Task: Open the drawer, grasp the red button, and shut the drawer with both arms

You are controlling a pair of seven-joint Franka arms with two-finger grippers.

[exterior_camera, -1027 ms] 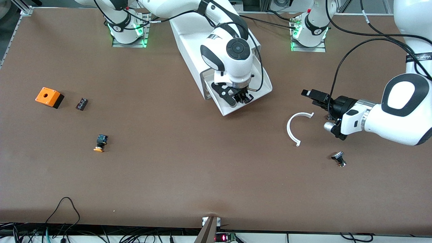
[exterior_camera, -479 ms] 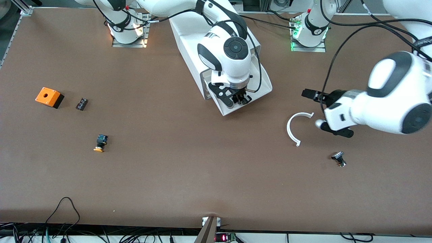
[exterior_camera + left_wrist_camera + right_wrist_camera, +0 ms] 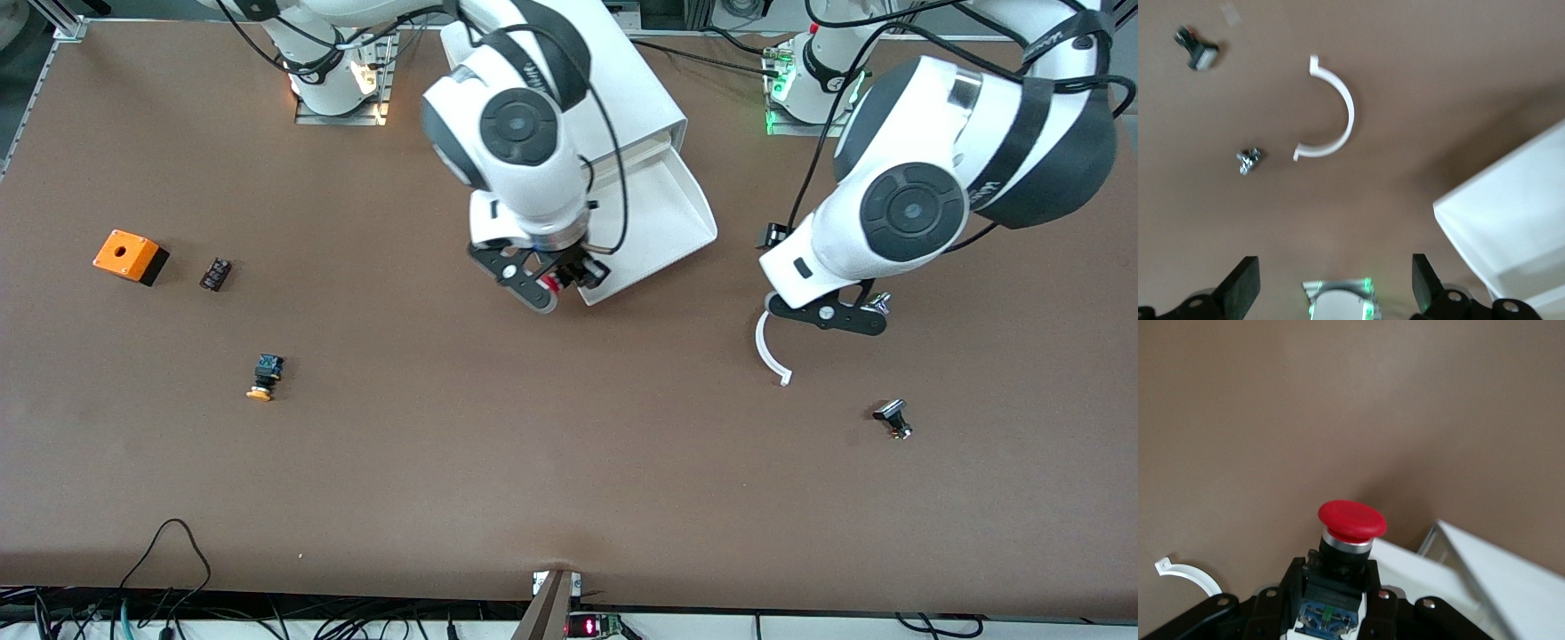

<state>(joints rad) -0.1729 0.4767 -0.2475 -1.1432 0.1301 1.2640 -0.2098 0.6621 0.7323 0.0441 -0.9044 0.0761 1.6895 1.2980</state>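
Progress: While the shallow white plastic tray drawer [image 3: 662, 218] stands pulled out of the large white box cabinet [image 3: 613, 84], the grab looks done and only the closing is left.
Button: the small push button with a glossy red mushroom head, a metal collar and a black-and-blue body [image 3: 1346, 540] is clamped by its body in the right gripper [image 3: 556, 280], up over the drawer's front corner and the open table beside it.
Left gripper: the black two-finger left gripper [image 3: 1331, 293] hangs with its fingers spread wide and holding nothing, over the thin white plastic half-ring [image 3: 770, 345] toward the left arm's end of the table.
Remaining: pushing the drawer shut, judged to fall to the free left arm.
Drawer surface: smooth, matte, thin-walled, with a low rim.
Table: flat brown matte sheet [image 3: 533, 462].
Strays: an orange box with a round hole [image 3: 130, 256] and a yellow-headed button [image 3: 263, 377] lie toward the right arm's end, well apart from the drawer.
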